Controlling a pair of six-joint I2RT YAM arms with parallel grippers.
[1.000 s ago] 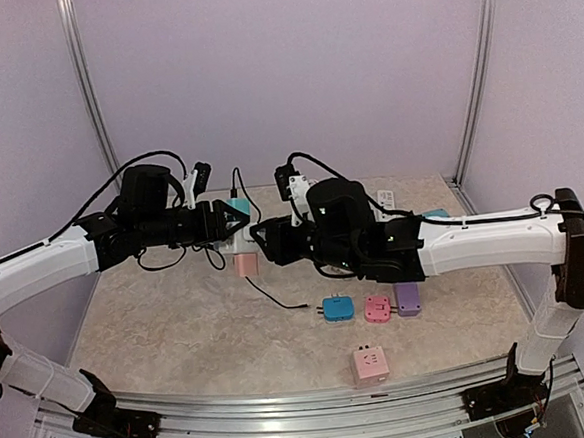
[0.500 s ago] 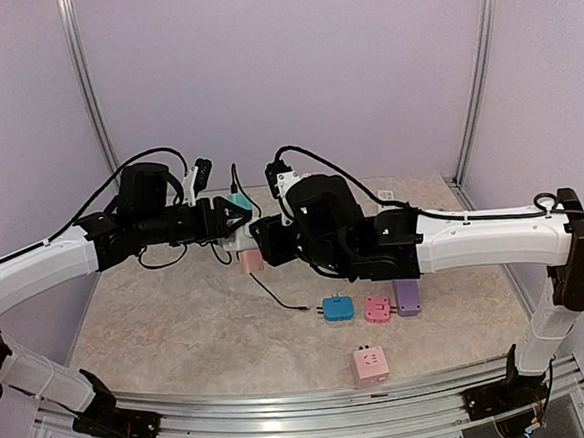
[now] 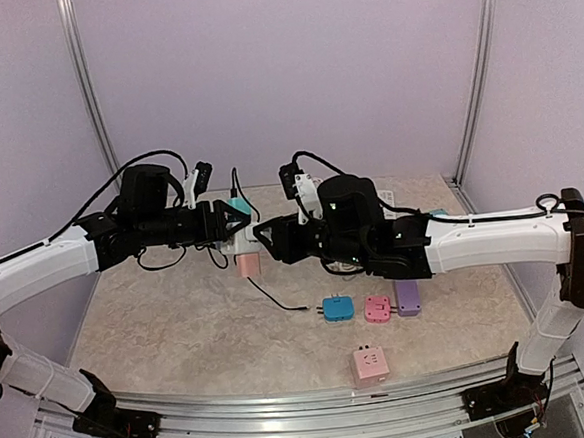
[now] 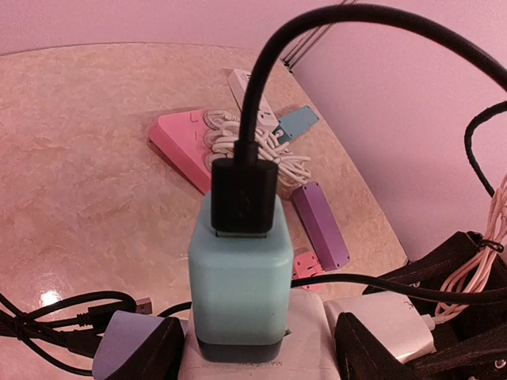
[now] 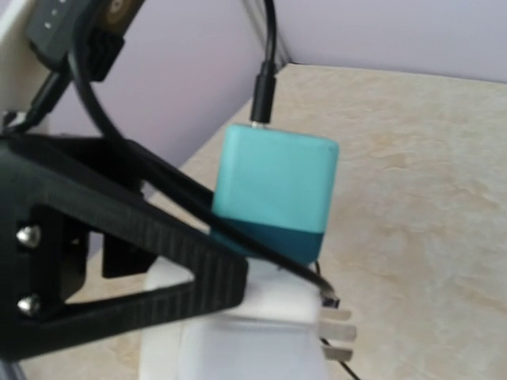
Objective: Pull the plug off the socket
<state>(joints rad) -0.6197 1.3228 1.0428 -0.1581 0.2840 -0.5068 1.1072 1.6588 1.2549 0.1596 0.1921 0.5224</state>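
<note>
Left pincer (image 4: 253,352): half spread, clamped on the white socket (image 4: 310,340). Its dark fingers (image 4: 142,352) press on the block from both sides and hold it up off the table (image 3: 179,327).

Teal plug (image 4: 240,285): still seated in the socket's top face, upright, its darker base sunk into the white block. Nothing grips the plug itself. A black cable (image 4: 261,87) runs into its top through a black USB connector, then arcs up and over to the right.

Right pincer (image 3: 265,239): tip just beside the socket on its right side, facing the left pincer. Its jaws are half spread. It does not visibly touch the plug.

Right wrist view: the plug is free on all its visible faces. A black truss-shaped finger (image 5: 119,245) lies along the socket's left side; whose finger it is, cannot tell. A thin black wire crosses the plug's base, and metal prongs (image 5: 339,323) stick out at the white block's right.

Directly below the held socket a pink block (image 3: 247,265) is attached to it, off the table.

Nearer the front edge are a blue plug (image 3: 336,307), a pink plug (image 3: 377,308) and a purple plug (image 3: 408,298) in a row, then a pink cube adapter (image 3: 370,364) on its own.

Further back lies a pink power strip (image 4: 178,142) with a coiled white cord (image 4: 253,146) on it.
</note>
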